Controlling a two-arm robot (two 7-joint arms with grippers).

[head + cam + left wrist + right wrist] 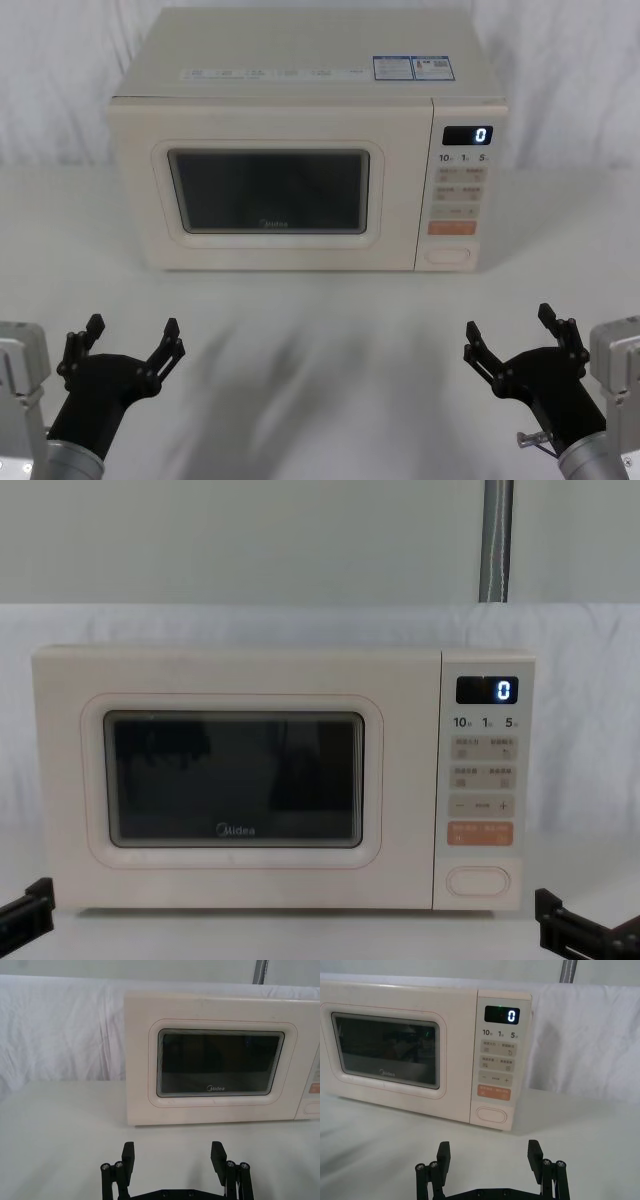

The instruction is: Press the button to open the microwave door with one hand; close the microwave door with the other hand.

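Both grippers, left (130, 335) and right (510, 332), hover with fingers spread; nothing's started, so I'd reach the right toward the button (448, 256) while the microwave door (270, 190) sits closed.

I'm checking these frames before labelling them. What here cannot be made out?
- Inside the oven: the microwave door is shut, and its dark glass hides the cavity in the head and chest views.
- Small key labels above the button: too small to read.
- Left gripper and right gripper: arms cut off by the head view's bottom edge.
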